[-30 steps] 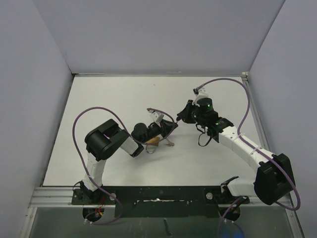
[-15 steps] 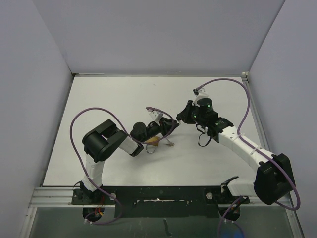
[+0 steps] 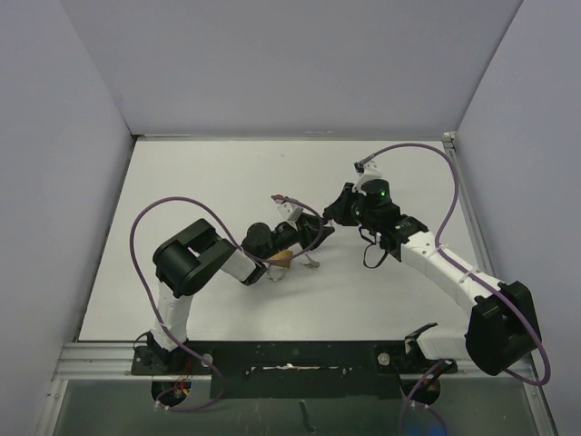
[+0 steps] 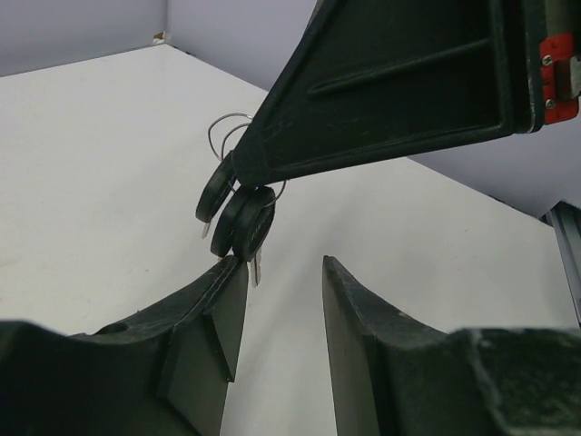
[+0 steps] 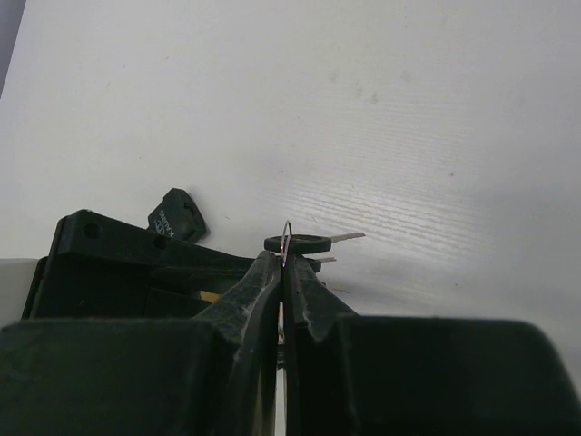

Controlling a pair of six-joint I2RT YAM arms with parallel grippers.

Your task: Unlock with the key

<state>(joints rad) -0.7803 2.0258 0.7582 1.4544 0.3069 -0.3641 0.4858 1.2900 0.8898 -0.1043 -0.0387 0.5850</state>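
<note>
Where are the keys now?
In the left wrist view, the keys hang on a ring pinched by the right gripper, near the middle of the table, in front of the open left gripper.

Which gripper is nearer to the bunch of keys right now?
Right. The right gripper is shut on the key ring, so the keys hang from it. The left gripper is open and close in front of them, not gripping.

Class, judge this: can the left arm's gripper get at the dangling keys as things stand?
Probably yes. The left gripper is open with its fingertips just below the keys, which hang free from the key ring pinched in the right gripper. Nothing sits between them.
</note>
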